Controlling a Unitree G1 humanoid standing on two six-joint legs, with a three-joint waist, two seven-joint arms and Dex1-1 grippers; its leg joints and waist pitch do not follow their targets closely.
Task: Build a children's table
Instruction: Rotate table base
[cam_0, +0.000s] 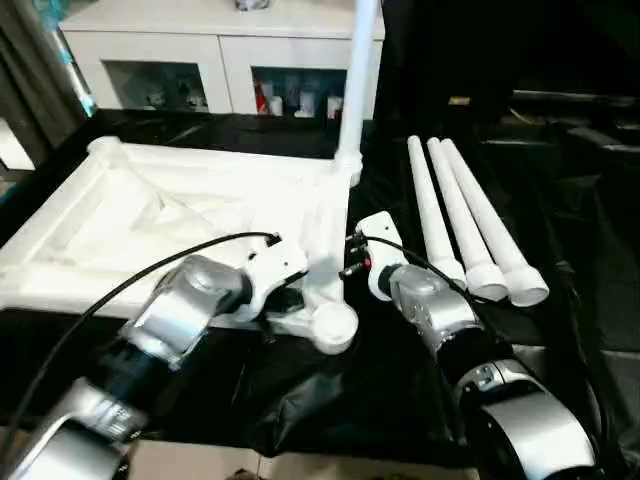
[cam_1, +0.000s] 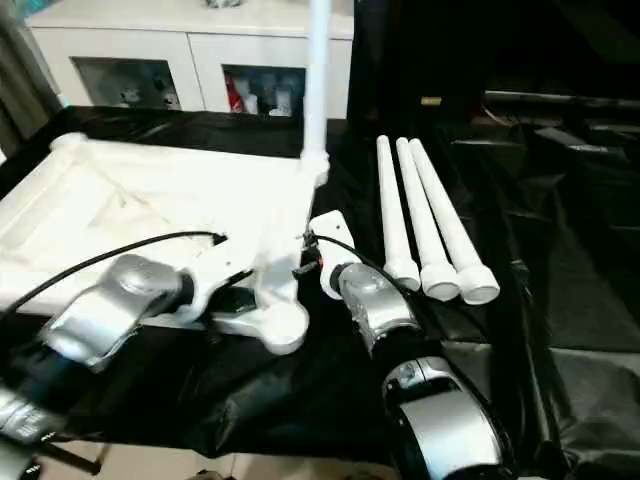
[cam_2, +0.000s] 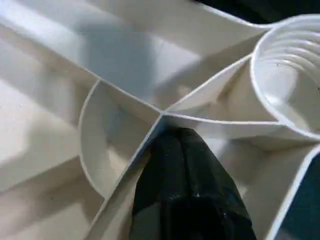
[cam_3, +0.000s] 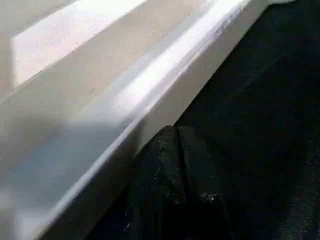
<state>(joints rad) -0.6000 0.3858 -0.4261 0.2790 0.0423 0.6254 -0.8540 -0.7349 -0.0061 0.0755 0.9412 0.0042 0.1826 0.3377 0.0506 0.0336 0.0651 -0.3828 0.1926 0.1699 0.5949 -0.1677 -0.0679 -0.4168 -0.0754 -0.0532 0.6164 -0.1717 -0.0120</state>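
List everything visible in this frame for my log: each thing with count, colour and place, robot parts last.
Table top: one, white, upside down on the black sheet.
Fitted leg: one, white, upright in the far right corner socket.
Loose legs: three, white, side by side on the sheet, right of the top.
Empty socket: one, white, near right corner.
Sheet: one, black, covering the work surface.
Cabinet: one, white, glass-fronted, behind.
Left tool: black, at a rib beside the near socket.
Right tool: black, at the top's right edge.
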